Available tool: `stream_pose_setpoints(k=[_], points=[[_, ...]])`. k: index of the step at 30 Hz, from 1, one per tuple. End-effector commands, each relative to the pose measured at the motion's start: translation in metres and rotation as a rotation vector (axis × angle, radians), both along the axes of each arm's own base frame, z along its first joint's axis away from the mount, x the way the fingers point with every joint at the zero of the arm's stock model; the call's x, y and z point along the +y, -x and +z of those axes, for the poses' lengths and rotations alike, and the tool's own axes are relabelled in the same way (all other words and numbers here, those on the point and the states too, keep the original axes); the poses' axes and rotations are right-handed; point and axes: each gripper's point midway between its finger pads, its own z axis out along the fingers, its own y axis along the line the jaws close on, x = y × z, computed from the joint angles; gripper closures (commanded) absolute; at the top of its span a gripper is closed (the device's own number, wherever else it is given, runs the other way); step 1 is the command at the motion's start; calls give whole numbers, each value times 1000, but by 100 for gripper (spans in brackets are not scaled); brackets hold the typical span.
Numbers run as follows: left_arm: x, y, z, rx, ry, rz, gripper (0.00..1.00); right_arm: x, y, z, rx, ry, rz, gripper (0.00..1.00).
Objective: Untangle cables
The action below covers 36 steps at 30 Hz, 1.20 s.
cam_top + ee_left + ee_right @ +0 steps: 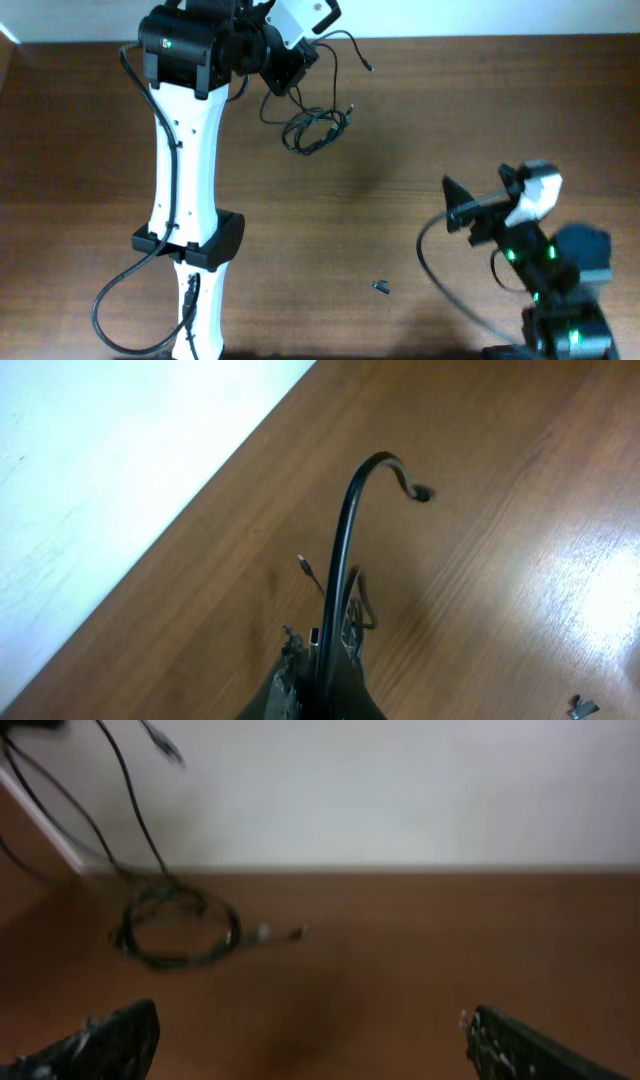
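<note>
The cables (314,131) hang as a loose black coil above the wooden table near its far edge. One strand rises from the coil to my left gripper (285,80), which hangs over the table just left of it. In the left wrist view that gripper (320,647) is shut on a black cable (345,530) that arches upward and ends in a small plug (425,493). Another plug (305,565) hangs above the wood. My right gripper (455,207) hovers open at the right and points left, well clear of the coil (175,930). Nothing is between its fingers (120,1040).
A tiny dark loose piece (381,288) lies on the table toward the front. A thick black cable (440,275) loops beside the right arm's base. The table's far edge meets a white wall (400,790) just behind the coil.
</note>
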Motion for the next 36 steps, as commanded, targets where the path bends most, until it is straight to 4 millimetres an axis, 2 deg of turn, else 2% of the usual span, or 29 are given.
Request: stream_pose_setpoints(k=[1,7,9,11,14,16,26,33,36], points=[[-8,17,26,-49,65,-65,100,29,-17,7,89,-53,162,1],[-18,23,33,-12,145,-87,100,74,-40,-4,189,-163,458,1],[-19,19,37,1,180,-49,100,80,-46,-16,254,-233,486,1],[-21,12,46,27,249,19,100,86,-50,-27,390,-384,475,1],[-23,5,55,49,320,81,100,93,-52,-30,480,-500,499,1],[-25,0,61,62,366,116,100,100,-49,-25,469,-517,580,1],[-30,-21,99,174,657,315,100,98,-55,-28,469,-517,538,1],[-13,-38,96,276,768,567,100,96,-58,-30,466,-512,521,0],[-5,-44,94,255,767,622,100,96,-58,-30,465,-511,516,0]])
